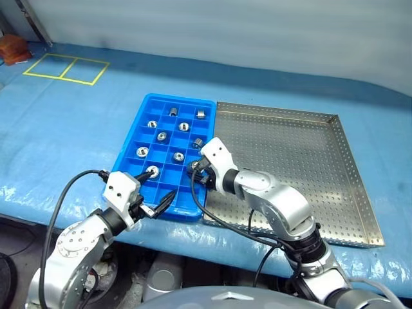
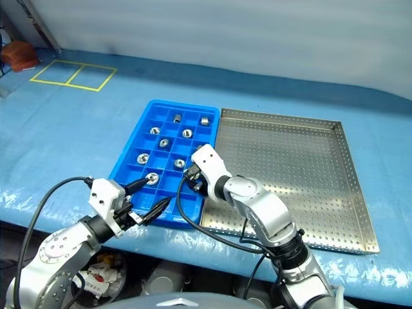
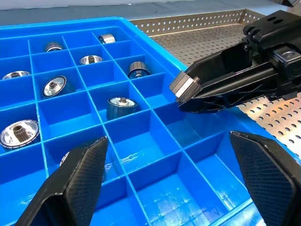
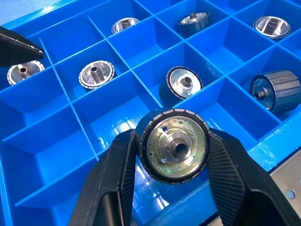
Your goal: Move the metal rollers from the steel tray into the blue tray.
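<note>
The blue tray (image 1: 180,98) lies on the table, touching the left side of the steel tray (image 1: 290,167). Several metal rollers (image 1: 152,124) sit in separate compartments of the blue tray. My right gripper (image 4: 173,139) is opening around one roller (image 4: 175,146), flat face toward the camera. It has that roller just above compartments near the tray's front right (image 1: 195,170). My left gripper (image 1: 161,185) is open over the tray's front edge, nothing between its fingers (image 3: 80,174). The right gripper (image 3: 188,87) shows across from it.
A blue cover spreads over the table, with a yellow taped rectangle (image 1: 64,67) at the far left. A brown object (image 1: 13,48) sits in the far left corner. Black cables (image 1: 212,219) loop from both wrists over the table's front edge.
</note>
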Tool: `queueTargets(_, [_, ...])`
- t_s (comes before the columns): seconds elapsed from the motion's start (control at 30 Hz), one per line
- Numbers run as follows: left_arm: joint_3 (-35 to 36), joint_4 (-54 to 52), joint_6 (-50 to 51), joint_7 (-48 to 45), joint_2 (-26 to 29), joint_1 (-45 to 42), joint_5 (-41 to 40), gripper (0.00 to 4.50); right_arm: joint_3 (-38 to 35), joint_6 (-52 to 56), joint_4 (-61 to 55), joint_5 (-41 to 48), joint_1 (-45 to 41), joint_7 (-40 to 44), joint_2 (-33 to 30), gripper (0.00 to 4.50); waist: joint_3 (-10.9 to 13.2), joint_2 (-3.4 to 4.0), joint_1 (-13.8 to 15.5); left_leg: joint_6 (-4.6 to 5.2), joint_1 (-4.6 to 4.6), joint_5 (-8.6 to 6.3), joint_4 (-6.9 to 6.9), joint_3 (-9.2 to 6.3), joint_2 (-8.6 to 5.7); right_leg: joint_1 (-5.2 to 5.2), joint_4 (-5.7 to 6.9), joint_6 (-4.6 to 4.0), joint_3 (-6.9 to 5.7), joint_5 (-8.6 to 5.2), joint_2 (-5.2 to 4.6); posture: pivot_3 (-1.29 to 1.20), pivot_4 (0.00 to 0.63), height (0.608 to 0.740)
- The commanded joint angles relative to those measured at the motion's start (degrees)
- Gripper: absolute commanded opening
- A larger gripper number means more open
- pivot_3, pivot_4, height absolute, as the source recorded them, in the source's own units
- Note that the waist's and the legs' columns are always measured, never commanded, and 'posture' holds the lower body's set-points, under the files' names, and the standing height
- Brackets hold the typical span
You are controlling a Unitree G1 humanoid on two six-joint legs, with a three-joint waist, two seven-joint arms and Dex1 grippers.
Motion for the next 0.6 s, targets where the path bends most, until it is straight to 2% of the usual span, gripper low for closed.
queueTargets(0.03, [-0.4,-2.4,0.1,-0.4,0.7,-0.5,-0.8,4.50,-0.5,0.9,0.7,0.4,1.3,-0.6,0.1,2.54,0.0,0.00,0.0,0.00,0.00,0.00,0.00,0.00,0.00,0.00,0.00,0.00,0.00,0.00,-0.01,0.41,0.150,0.740])
queueTargets(0.1, [-0.7,-2.1,0.2,-0.7,0.9,-0.9,-1.0,4.50,-0.7,0.9,0.4,0.5,1.4,-0.9,0.4,3.06,0.0,0.01,0.0,0.00,0.02,0.00,0.00,0.00,0.00,0.00,0.00,0.00,0.00,0.00,-0.01,0.40,0.150,0.740])
queueTargets(0.23, [-1.5,-1.1,0.2,-1.6,1.3,-2.6,-1.4,4.50,-1.8,1.7,-1.7,0.8,1.5,-1.7,0.5,4.38,0.0,0.02,0.0,-0.02,0.08,0.00,0.01,-0.03,0.01,-0.08,0.00,-0.01,-0.04,-0.01,-0.02,0.36,0.150,0.740])
queueTargets(0.43, [-3.7,0.9,0.2,-3.6,1.5,-6.2,-1.8,4.50,-7.9,6.5,-11.6,2.5,2.1,-2.4,-2.0,4.48,0.0,0.00,-0.5,-0.01,-0.15,0.00,0.01,0.02,-0.13,-0.36,-0.02,0.01,-0.11,0.01,-0.24,0.28,0.150,0.740])
queueTargets(0.6, [-6.8,4.0,-0.3,-5.6,1.3,-10.6,-1.1,4.50,-17.1,16.3,-21.5,3.3,3.7,-4.2,-5.0,4.48,0.0,0.02,-2.4,-0.02,-0.82,0.04,0.14,-0.08,-0.13,-0.65,0.06,0.05,-0.10,0.34,-0.05,0.21,0.150,0.740])
